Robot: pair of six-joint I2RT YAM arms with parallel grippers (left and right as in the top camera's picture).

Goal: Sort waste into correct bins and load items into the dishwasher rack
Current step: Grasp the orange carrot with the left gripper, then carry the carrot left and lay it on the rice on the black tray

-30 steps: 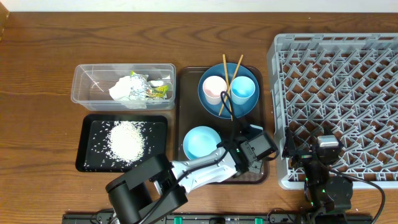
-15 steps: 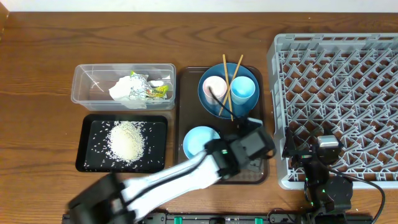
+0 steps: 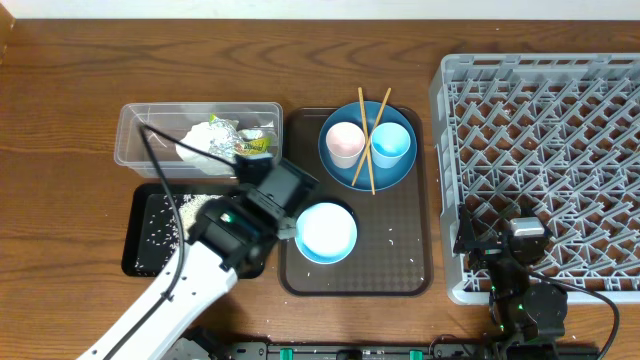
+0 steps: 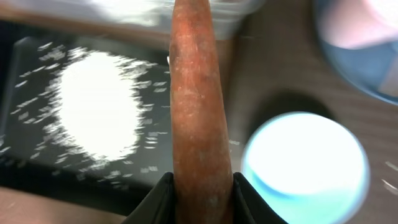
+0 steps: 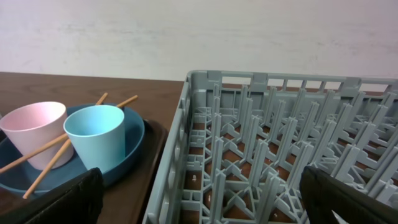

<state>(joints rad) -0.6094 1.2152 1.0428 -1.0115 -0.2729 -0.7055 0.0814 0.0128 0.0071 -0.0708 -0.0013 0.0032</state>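
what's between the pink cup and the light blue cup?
Two wooden chopsticks, crossed over the blue plate; clear in the overhead view.

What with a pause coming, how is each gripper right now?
Left gripper: shut on the carrot.
Right gripper: open, holding nothing.

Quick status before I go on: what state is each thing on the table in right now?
left claw, shut on carrot
carrot, held in the air
right claw, open, at the rack's edge
rack, empty
clear box, holds crumpled paper
black tray, holds rice
bowl, upright, empty, on brown tray
pink cup, upright on plate
blue cup, upright on plate
chopsticks, lying crossed between the cups
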